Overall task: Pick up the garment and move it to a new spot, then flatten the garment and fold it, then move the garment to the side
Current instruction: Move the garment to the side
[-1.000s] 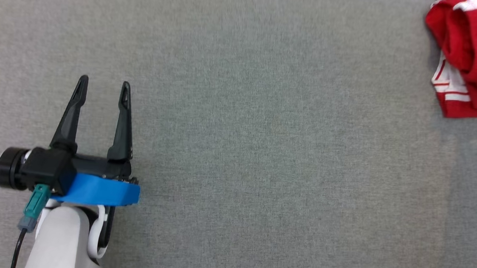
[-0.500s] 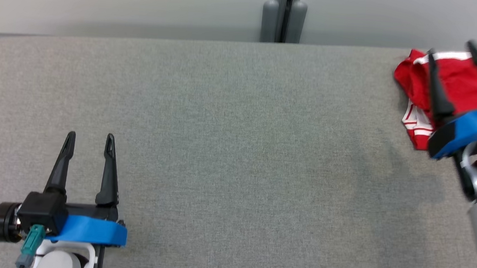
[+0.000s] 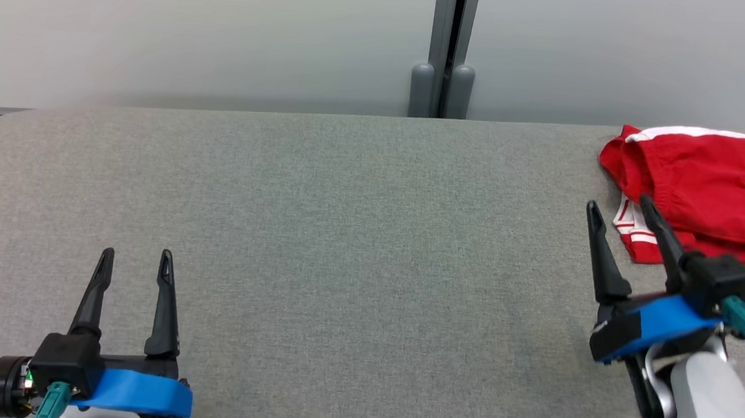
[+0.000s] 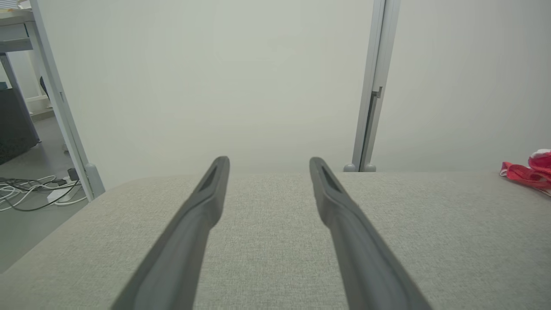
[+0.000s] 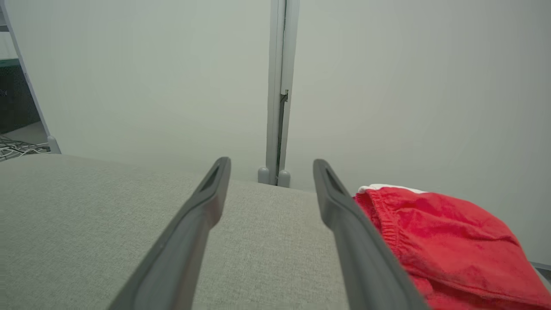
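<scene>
A loosely folded red garment [image 3: 707, 185] with white trim lies at the far right of the grey table [image 3: 357, 234]. Its edge shows in the left wrist view as a red garment [image 4: 527, 172] at far right, and as a red garment [image 5: 434, 241] beside the right finger in the right wrist view. My right gripper [image 3: 618, 208] stands open just left of and in front of the garment, nothing between its fingers. My left gripper [image 3: 136, 255] stands open and empty at the near left, far from the garment.
A pale partition wall with a grey vertical post [image 3: 448, 49] stands behind the table's far edge. Past the table's rounded left corner, cables [image 4: 30, 193] lie on the floor.
The head camera has tilted up, bringing the far edge and wall into view. My right gripper has drawn back from over the garment to its near-left side. The left gripper stays open.
</scene>
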